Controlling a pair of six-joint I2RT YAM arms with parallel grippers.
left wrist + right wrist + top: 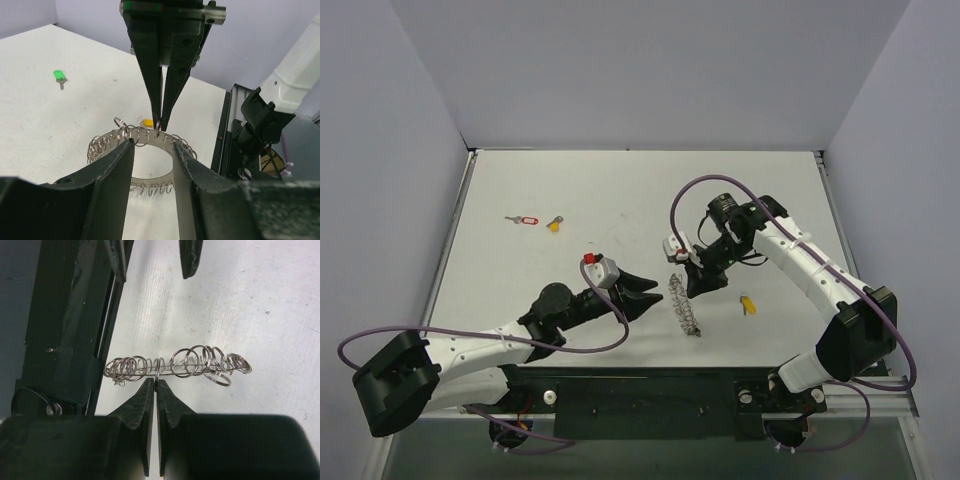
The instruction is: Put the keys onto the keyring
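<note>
Plenty of desk [620, 190] round keyring [685, 305], but front edge close. I see R gripper [156, 382] pinching it; L gripper [153, 145] half-open, empty.

Keyring [685, 303] [145, 140] [175, 365]: a stiff silver loop hung with lots of little wire rings.
Keyring place: near the middle of the table's front edge, a bit to the right. From above it looks like a thin strip running near to far.
Keyring state: one little ring is pinched in the closed tips of the right gripper [692, 288] [159, 129] [156, 382].
Red-tag key [523, 219]: small and silver, flat on the table, far left.
Left yellow key [555, 224]: just right of the red-tag key, not touching it.
Right yellow key [747, 304] [146, 121]: flat, to the right of the keyring, apart from it.
Green key [59, 76]: flat on the table, well apart from the keyring.
</note>
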